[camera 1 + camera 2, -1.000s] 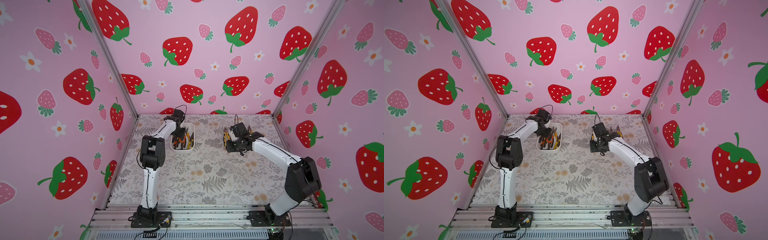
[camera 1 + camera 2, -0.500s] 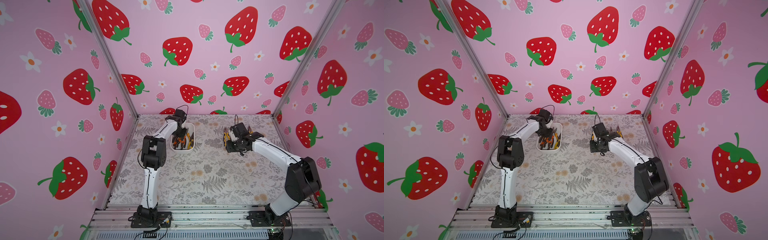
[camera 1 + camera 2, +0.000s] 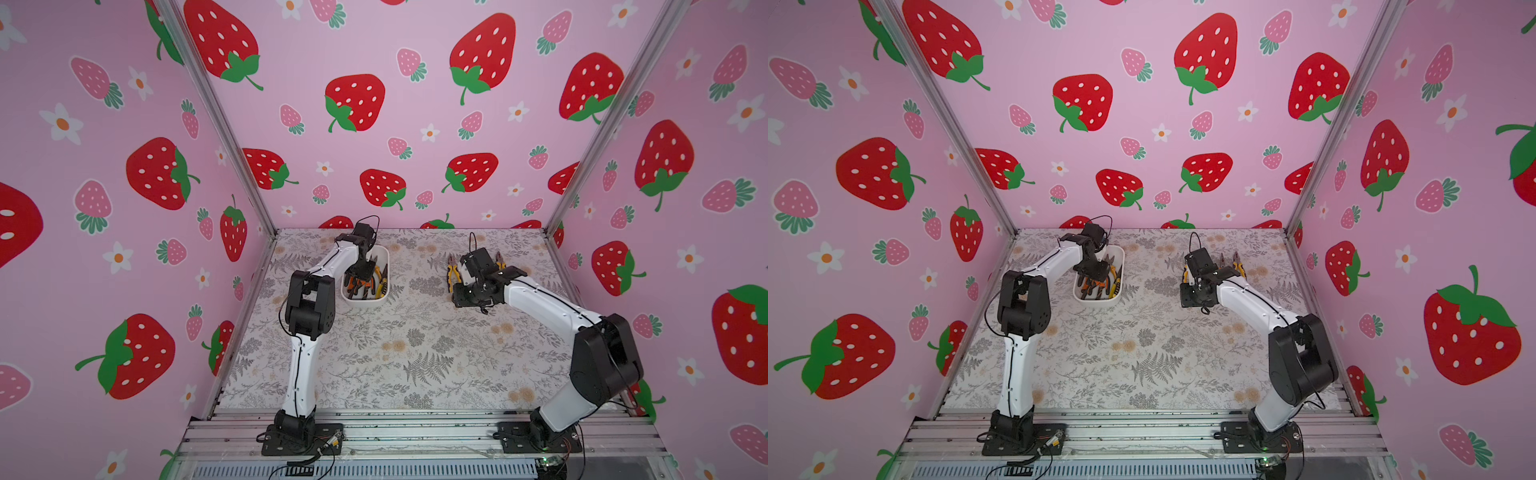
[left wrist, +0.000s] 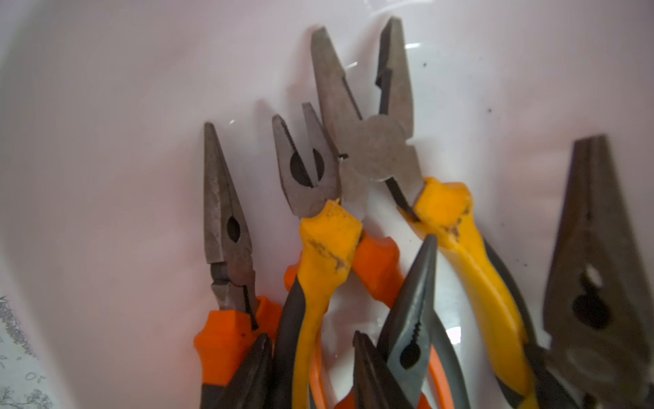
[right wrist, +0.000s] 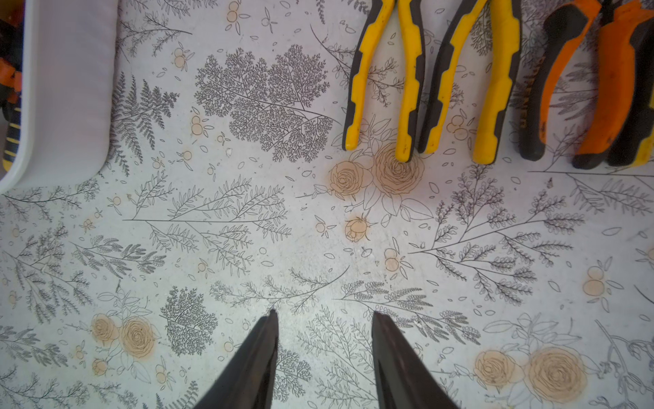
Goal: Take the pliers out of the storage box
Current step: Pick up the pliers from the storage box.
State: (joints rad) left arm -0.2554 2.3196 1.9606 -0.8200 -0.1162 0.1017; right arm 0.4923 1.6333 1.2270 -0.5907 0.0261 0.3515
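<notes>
The white storage box [image 3: 365, 302] [image 3: 1096, 304] sits at the back left and holds several pliers [image 3: 369, 284] with orange-and-black or yellow-and-black handles. My left gripper [image 3: 359, 276] [image 4: 310, 336] reaches down into the box. Its dark fingers [image 4: 254, 371] stand apart on either side of a yellow-and-black handle [image 4: 304, 318], with bare box floor showing beside one finger. My right gripper [image 3: 459, 297] [image 5: 323, 313] hangs open over the bare mat with nothing between its fingers. Four pliers lie on the mat beyond it: three yellow-and-black pairs [image 5: 384, 81] [image 5: 470, 81] and an orange pair [image 5: 584, 81].
The mat [image 3: 395, 353] has a grey fern and flower print. Pink strawberry walls close the left, back and right sides. In the right wrist view the box's outer wall [image 5: 67, 88] stands a little way off to the side. An aluminium rail [image 3: 415, 432] holds both arm bases at the front.
The left wrist has shifted slightly over the box, still among the pliers. The right arm has not moved.
</notes>
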